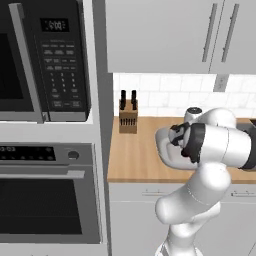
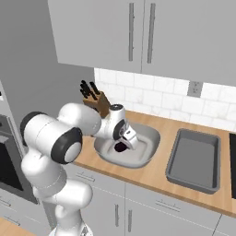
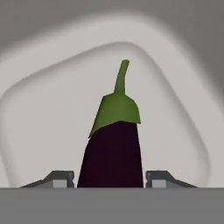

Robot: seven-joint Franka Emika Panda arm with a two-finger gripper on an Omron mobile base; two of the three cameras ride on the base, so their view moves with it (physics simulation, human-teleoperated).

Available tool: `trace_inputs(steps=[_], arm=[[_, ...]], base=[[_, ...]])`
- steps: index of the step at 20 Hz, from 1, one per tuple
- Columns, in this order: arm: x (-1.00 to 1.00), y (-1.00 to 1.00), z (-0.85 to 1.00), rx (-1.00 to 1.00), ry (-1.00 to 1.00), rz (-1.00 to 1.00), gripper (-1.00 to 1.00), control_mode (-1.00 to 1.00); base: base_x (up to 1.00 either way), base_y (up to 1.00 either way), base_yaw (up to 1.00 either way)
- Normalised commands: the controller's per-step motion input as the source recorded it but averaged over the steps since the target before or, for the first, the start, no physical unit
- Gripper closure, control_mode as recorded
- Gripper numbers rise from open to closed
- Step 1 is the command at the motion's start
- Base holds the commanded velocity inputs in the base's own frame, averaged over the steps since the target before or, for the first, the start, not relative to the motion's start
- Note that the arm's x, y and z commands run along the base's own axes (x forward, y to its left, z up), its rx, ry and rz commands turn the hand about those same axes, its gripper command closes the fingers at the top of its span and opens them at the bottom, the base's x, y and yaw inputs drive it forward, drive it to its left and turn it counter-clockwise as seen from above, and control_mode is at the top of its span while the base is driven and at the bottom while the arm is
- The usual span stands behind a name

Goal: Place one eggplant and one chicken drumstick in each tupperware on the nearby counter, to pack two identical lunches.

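Purple and shiny, the eggplant [image 3: 113, 151] sits between the two dark fingertips [image 3: 59, 178] of the gripper [image 2: 123, 140], down inside the light grey tupperware [image 2: 150, 133]. Its green cap and thin curved stem point away from the hand. The tips stand just beside its sides, and I cannot tell if they squeeze it or have let go, so I cannot say if the pincer is clenched or released. The eggplant looks smooth and round, fat at the bottom and narrow at the top. The bowl-like tupperware is smooth too, with soft round corners and a sloped wall. Next to it on the counter [image 2: 156, 177] is the darker grey tupperware [image 2: 177, 170], a flat box shape with straight sides. The counter is light brown wood. A wooden knife block [image 1: 128, 116] stands near the back wall. What could go wrong, I think: if the hand lifts while the tips hug the eggplant, it could come back up with them. If it drops from too high, the slippery skin could make it roll or bounce against the sloped wall.
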Motion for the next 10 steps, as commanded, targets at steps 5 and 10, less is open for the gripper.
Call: trace_inputs(steps=[5, 10], arm=[[0.04, 0.00, 0.67, 0.00, 0.00, 0.00, -1.00, -1.00], [-0.70, 0.02, 0.84, 0.00, -0.05, 0.14, -1.00, -1.00]], base=[[0.00, 0.00, 0.00], [0.00, 0.00, 0.00]])
